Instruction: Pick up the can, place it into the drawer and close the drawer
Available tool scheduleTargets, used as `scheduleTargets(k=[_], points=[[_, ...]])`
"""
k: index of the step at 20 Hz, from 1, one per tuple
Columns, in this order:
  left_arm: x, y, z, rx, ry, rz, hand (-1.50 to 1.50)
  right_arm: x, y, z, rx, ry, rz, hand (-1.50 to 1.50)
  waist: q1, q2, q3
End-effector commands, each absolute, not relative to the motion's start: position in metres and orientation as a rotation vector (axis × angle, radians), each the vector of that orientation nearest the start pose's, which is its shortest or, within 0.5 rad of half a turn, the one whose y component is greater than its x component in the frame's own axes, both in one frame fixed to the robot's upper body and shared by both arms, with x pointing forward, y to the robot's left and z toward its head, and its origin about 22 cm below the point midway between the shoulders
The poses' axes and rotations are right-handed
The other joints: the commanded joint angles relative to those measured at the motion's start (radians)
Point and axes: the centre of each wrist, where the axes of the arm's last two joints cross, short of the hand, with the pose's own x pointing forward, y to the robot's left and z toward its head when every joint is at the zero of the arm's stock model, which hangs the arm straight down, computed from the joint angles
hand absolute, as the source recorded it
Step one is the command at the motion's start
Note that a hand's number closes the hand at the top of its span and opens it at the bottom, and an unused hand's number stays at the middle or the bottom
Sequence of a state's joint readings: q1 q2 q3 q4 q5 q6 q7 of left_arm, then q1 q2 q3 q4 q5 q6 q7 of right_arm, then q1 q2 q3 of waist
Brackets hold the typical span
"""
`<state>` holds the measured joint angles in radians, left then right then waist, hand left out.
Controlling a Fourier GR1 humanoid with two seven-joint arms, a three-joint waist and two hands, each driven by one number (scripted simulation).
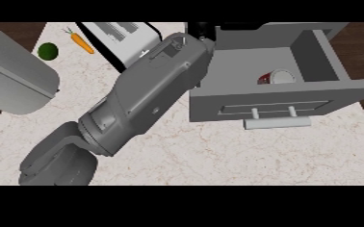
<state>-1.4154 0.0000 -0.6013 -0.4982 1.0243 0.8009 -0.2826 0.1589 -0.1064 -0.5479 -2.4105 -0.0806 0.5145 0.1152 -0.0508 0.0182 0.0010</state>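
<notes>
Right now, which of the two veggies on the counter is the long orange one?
The carrot, long, thin and orange with a green top, lying next to the toaster. The other one, left of it, is round and dark green.

My left forearm [146, 96] cuts a long diagonal from the lower left of the frame up toward the upper middle, grey casing facing the camera. At its far end only a sliver of my black left hand [201, 30] peeks past the wrist; I can't read its fingers. My right arm doesn't show anywhere in frame.
</notes>
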Motion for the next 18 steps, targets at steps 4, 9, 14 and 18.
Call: scheduleTargets(k=[4, 9, 14, 18], points=[[0.412, -0.030, 0.198, -0.054, -1.734, 0.147, -1.50, 0.155, -0.293, 0.180, -0.563, -2.015, 0.562, -1.50, 0.032, -0.003, 0.000], [0.414, -0.028, 0.195, -0.049, -1.710, 0.147, -1.50, 0.193, -0.260, 0.173, -0.659, -1.983, 0.666, -1.50, 0.056, -0.006, -0.001], [0.419, -0.010, 0.191, -0.034, -1.695, 0.128, -1.50, 0.235, -0.246, 0.154, -0.732, -1.960, 0.726, -1.50, 0.074, -0.017, -0.001], [0.420, -0.005, 0.191, -0.029, -1.693, 0.142, -1.50, 0.270, -0.230, 0.142, -0.796, -1.920, 0.855, -1.50, 0.075, -0.014, -0.001]])
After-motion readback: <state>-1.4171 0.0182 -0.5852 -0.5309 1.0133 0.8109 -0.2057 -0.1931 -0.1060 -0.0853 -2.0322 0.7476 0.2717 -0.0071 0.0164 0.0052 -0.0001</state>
